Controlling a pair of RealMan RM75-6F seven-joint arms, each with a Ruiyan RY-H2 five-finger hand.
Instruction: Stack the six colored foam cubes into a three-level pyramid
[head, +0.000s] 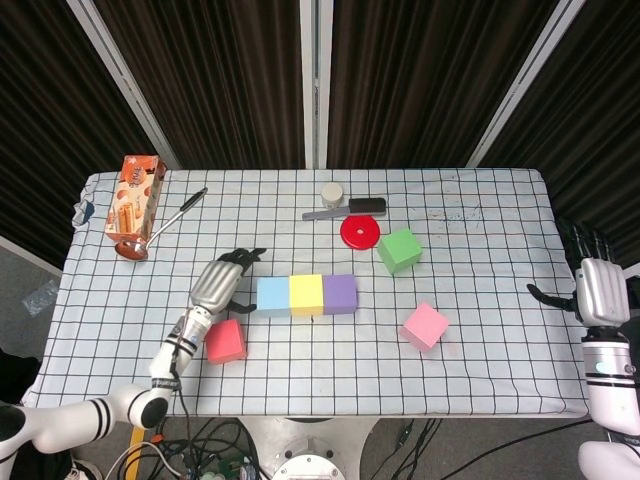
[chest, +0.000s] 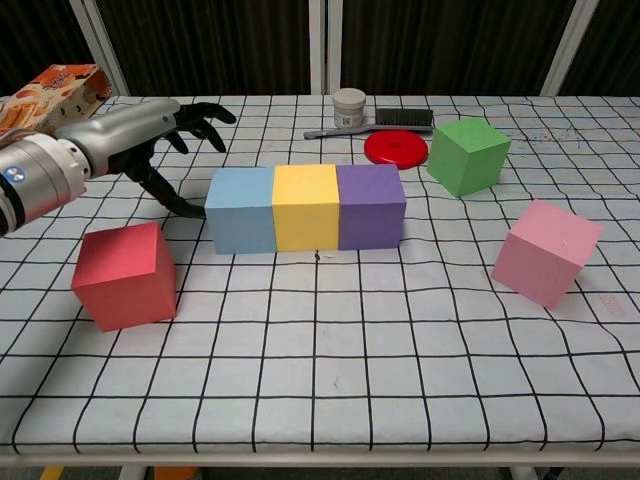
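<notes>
We see our left hand (chest: 150, 135) hovering just left of the blue cube (chest: 240, 209), its dark fingers (chest: 205, 113) spread apart and curved slightly downward, with the thumb reaching toward the cube's left face. Whether the thumb tip actually touches that face we cannot tell; the hand holds nothing. Our right hand (head: 596, 290) shows only in the head view, beside the table's right edge, fingers pointing away from us and the thumb stuck out to the side, with nothing in it.

The blue cube, yellow cube (chest: 305, 206) and purple cube (chest: 371, 206) sit in a row, side touching side, in the middle of the checked tablecloth (chest: 330, 350). The red cube (chest: 125, 275) stands alone near the front left, close below our left wrist and apart from the row. The green cube (chest: 467, 155) sits to the right and behind the row, just beside a red disc (chest: 396, 148). The pink cube (chest: 546, 251) lies turned at an angle at the front right, well apart from the others. No cube rests on another.

Further back stand a small white jar (chest: 349, 107), its lid on so its contents are hidden, and a black brush (chest: 385, 122) beside it. At the far left lie an orange snack box (head: 134, 195) and a ladle (head: 158, 227).
</notes>
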